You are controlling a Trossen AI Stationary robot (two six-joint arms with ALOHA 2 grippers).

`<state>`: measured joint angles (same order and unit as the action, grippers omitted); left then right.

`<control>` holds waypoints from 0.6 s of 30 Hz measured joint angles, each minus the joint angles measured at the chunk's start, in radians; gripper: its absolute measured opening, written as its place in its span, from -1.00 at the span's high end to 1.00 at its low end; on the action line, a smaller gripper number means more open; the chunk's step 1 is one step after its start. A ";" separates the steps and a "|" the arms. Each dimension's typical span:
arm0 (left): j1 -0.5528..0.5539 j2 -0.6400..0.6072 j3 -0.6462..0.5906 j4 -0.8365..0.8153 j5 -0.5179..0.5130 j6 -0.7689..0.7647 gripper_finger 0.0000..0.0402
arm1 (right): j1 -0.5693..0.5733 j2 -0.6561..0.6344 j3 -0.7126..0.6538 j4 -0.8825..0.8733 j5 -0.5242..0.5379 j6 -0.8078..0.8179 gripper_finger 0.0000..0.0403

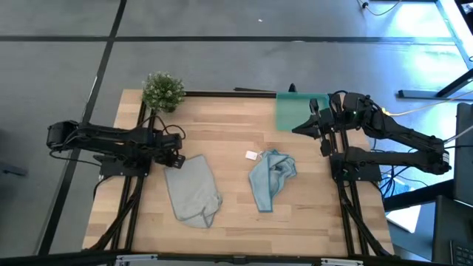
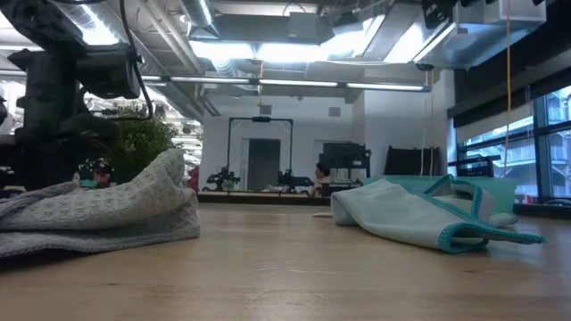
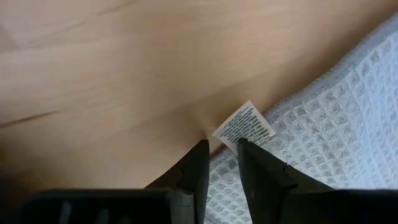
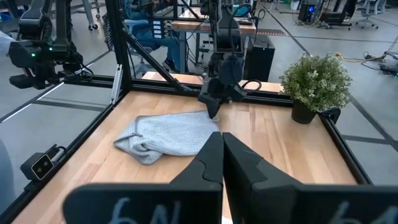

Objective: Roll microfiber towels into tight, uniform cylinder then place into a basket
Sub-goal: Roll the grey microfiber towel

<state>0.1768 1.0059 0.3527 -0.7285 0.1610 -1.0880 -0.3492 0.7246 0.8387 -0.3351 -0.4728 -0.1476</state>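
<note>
The pale grey-blue towel point(image 1: 194, 191) lies crumpled flat on the table's left half; it also shows in the low view point(image 2: 98, 209) and the right wrist view point(image 4: 165, 134). My left gripper point(image 1: 176, 157) points down at its far left corner, partly open at the cloth by a small printed tag point(image 3: 244, 124). The light blue towel point(image 1: 272, 177) lies bunched right of centre, its white tag point(image 1: 253, 155) on the wood. The teal basket point(image 1: 295, 111) stands at the far right edge. My right gripper point(image 1: 301, 128) hovers by the basket, shut and empty. My left gripper has the grey towel's edge point(image 3: 222, 169) at the corner beside the printed tag, between its two fingers. The fingers come from above, pointing down. The towel lies on the table, slack; one layer or several, I cannot tell.
A small potted plant point(image 1: 163, 90) stands at the table's far left corner. Bare wood lies between the two towels and along the near edge. The right arm partly covers the basket. Black frame rails run along the table's sides.
</note>
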 joint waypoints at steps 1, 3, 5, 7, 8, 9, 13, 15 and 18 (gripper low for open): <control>-0.007 0.000 -0.004 0.001 -0.003 0.002 0.60 | 0.000 0.000 0.000 0.000 0.000 0.010 0.98; -0.018 0.000 -0.007 0.003 -0.005 0.022 0.60 | 0.000 0.000 0.000 0.000 0.000 0.014 0.98; -0.026 0.001 -0.007 0.005 -0.004 0.045 0.60 | 0.000 0.000 0.000 0.000 0.001 0.012 0.98; -0.033 0.001 -0.008 0.007 -0.003 0.059 0.60 | 0.000 0.000 0.000 0.000 0.009 0.012 0.98; -0.037 0.001 -0.008 0.008 -0.003 0.068 0.60 | 0.000 0.000 0.000 0.000 0.019 0.011 0.98; -0.040 0.001 -0.008 0.008 -0.001 0.075 0.61 | 0.000 0.000 0.000 0.000 0.028 0.011 0.98; -0.056 0.002 -0.009 0.006 0.002 0.080 0.77 | -0.001 0.000 0.000 0.000 0.035 0.011 0.98; -0.062 0.002 -0.010 0.007 0.017 0.079 0.91 | 0.000 0.000 0.000 0.000 0.035 0.010 0.98; -0.065 0.002 -0.010 0.008 0.033 0.076 0.97 | 0.000 0.000 0.000 0.000 0.035 0.009 0.98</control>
<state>0.1117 1.0080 0.3431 -0.7202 0.1936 -1.0116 -0.3496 0.7246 0.8387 -0.3351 -0.4377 -0.1390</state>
